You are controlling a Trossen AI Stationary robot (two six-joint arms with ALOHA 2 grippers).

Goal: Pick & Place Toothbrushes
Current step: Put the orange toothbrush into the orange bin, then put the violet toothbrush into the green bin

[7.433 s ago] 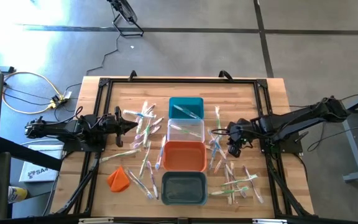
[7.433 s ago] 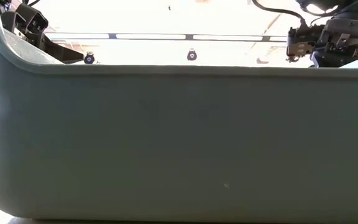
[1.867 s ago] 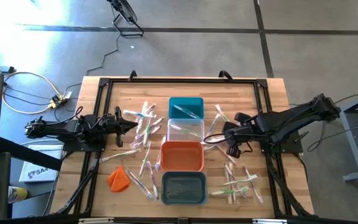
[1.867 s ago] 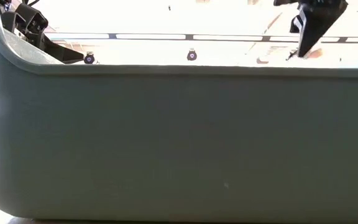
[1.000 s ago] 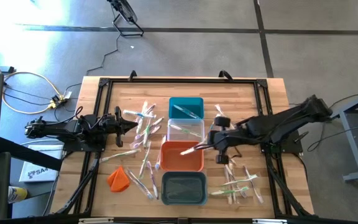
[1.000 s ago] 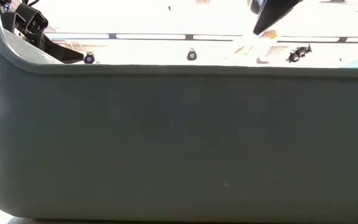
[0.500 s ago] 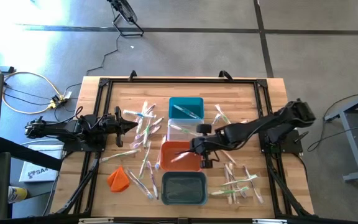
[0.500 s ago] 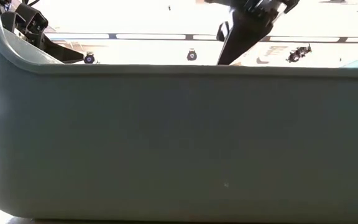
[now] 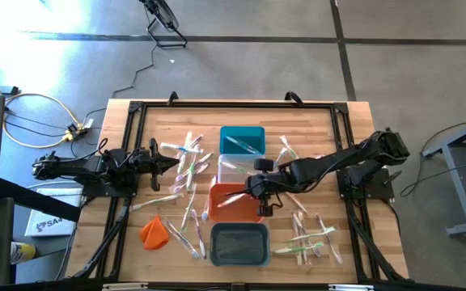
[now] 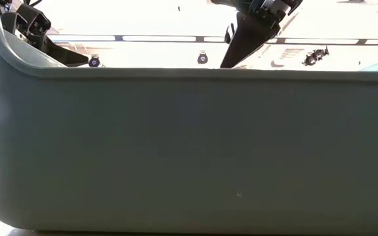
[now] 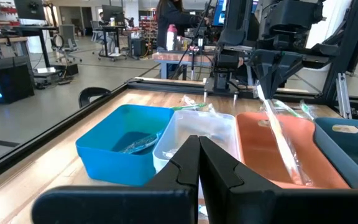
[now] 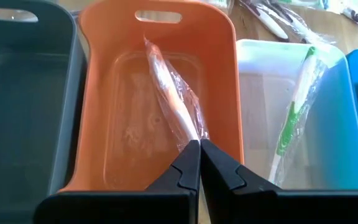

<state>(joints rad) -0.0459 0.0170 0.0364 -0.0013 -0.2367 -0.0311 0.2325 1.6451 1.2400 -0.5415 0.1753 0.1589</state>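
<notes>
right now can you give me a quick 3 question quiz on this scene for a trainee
1. True or false: the right gripper is shut on a wrapped toothbrush over the orange bin.
2. Which bin holds a green-handled toothbrush? A) grey bin B) clear bin C) orange bin
3. Fill in: the left gripper waits on the table's ____ side, holding nothing.

Key: 1 true; 2 B; 3 left
</notes>
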